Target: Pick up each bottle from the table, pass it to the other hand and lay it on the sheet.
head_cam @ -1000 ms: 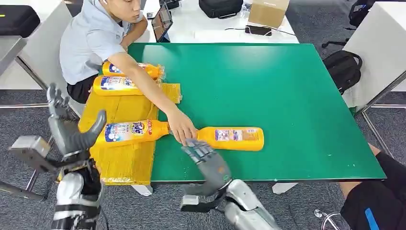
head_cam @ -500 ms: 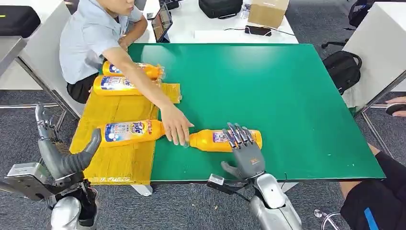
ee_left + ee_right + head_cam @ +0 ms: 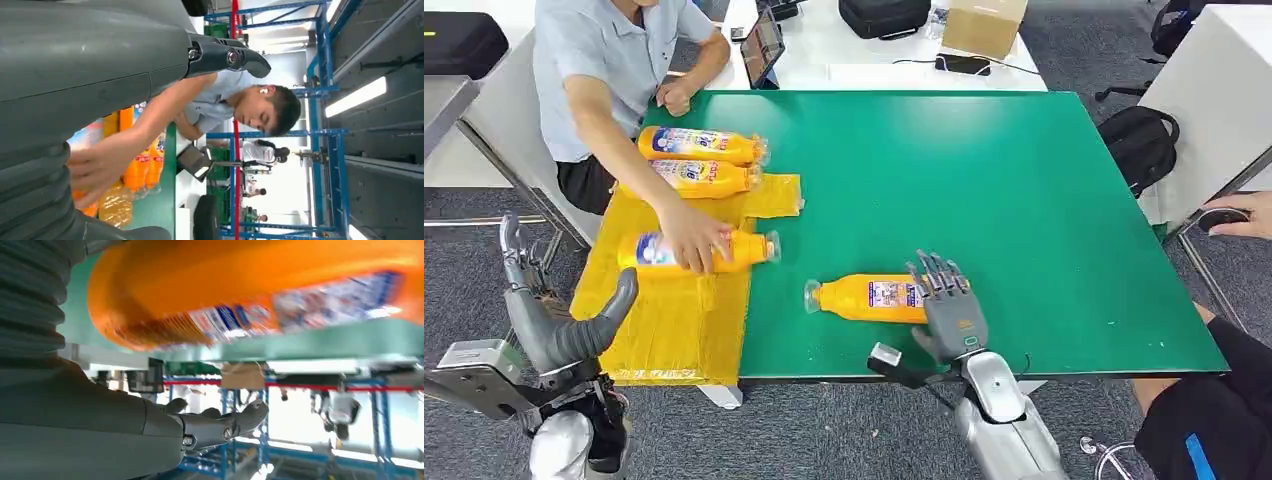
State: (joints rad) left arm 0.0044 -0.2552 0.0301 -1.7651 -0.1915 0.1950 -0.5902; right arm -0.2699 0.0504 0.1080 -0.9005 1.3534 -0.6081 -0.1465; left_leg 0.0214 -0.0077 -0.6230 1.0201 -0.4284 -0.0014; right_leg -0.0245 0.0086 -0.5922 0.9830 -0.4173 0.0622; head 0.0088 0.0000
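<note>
Now right hand (image 3: 948, 312) fingers over bottle (image 3: 867, 297).

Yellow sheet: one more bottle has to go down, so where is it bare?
The yellow sheet is bare along its near half, below the person's hand. Its far end is crowded with two bottles.
</note>
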